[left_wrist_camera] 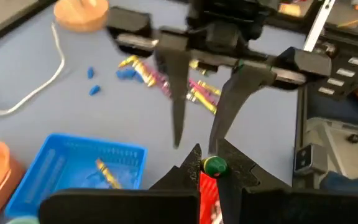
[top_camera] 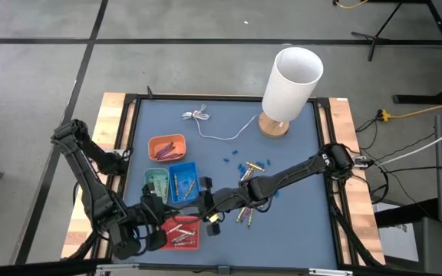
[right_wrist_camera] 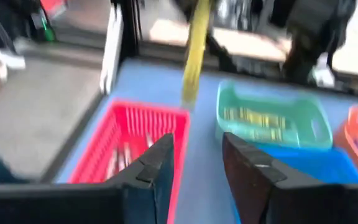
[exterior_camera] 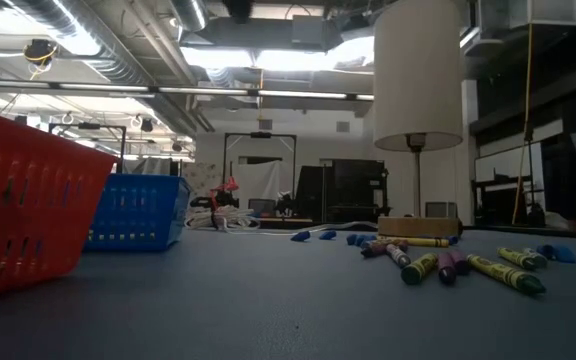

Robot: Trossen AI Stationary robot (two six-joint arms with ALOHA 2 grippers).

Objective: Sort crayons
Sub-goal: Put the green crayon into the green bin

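My left gripper [top_camera: 173, 212] is shut on a crayon [top_camera: 212, 219] over the near part of the table, by the red tray [top_camera: 181, 232]. The crayon's green end [left_wrist_camera: 215, 166] shows at the fingertips; in the right wrist view it is a yellowish stick [right_wrist_camera: 193, 62]. My right gripper [top_camera: 208, 201] faces it, open, with nothing between its fingers [left_wrist_camera: 178, 106]. Loose crayons [top_camera: 248, 211] lie on the blue table top to the right. Others lie in the blue tray [top_camera: 183, 182], teal tray [top_camera: 157, 181], orange tray [top_camera: 166, 147] and red tray. My left gripper pinches the crayon between its two fingertips, close to its green end [left_wrist_camera: 215, 166]; the fingers hide the rest in the left wrist view. The fingers lie across the crayon. It stands nearly upright, lifted clear of table and trays, its lower end [right_wrist_camera: 189, 96] free.
A white lamp [top_camera: 288, 88] on a wooden base stands at the far right, with a thin white cable [top_camera: 221, 130] trailing left. Small blue bits [top_camera: 232, 161] lie beside the loose crayons. The table's raised frame [top_camera: 133, 123] runs around the blue surface.
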